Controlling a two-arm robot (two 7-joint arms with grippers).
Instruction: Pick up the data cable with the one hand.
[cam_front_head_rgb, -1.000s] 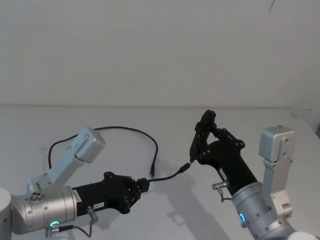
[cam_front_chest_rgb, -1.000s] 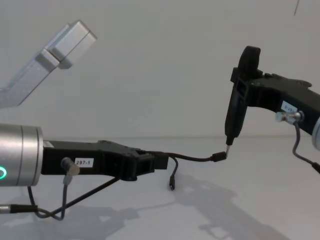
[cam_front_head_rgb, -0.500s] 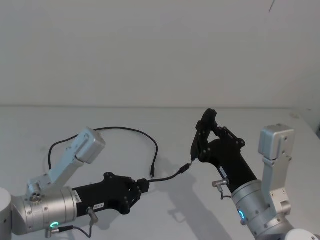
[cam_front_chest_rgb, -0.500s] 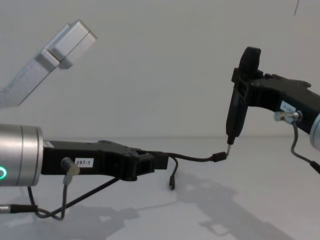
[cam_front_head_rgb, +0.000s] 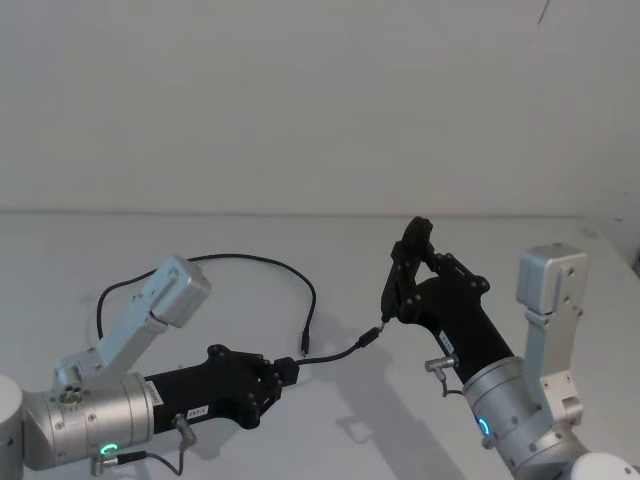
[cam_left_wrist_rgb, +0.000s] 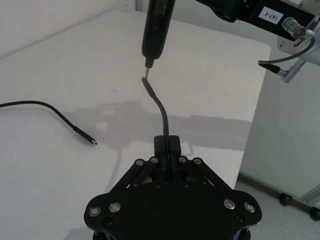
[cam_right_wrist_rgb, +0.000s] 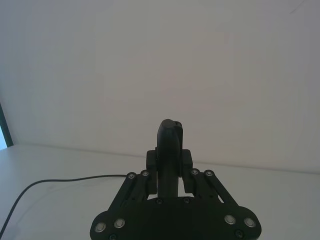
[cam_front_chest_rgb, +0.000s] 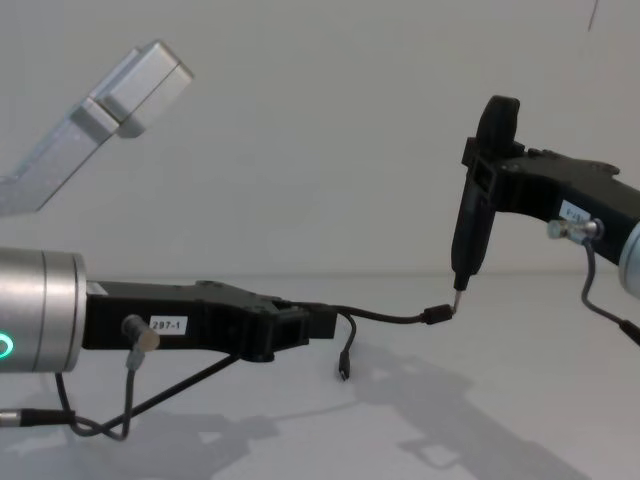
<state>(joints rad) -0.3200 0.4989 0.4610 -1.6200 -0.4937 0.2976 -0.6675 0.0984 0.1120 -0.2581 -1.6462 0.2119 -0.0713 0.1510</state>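
While the left gripper (cam_front_chest_rgb: 322, 322) reaches flat across the white table (cam_front_chest_rgb: 520, 400) from about 8 o'clock in the chest view, its two black fingers are clamped together on the data cable (cam_front_chest_rgb: 385, 317), pinching it just behind one end plug. This short end arcs out toward 3 o'clock and its small plug (cam_front_chest_rgb: 437, 314) sits raised off the table; the other end points toward 6 o'clock, its plug (cam_front_chest_rgb: 343, 371) lying on the surface. From the head view, the long tail of the cable (cam_front_head_rgb: 260, 262) loops back over the table in a wide curve toward 10 o'clock, passing behind the silver elbow of the left arm. And over at 3 o'clock, the right gripper (cam_front_chest_rgb: 473, 235) reaches in roughly level, closed around a dark pen-like tool (cam_front_chest_rgb: 485, 180) whose thin pale tip (cam_front_chest_rgb: 458, 294) touches the raised plug from above. The left wrist view confirms it: tip and plug (cam_left_wrist_rgb: 145, 81) meet, end to end.
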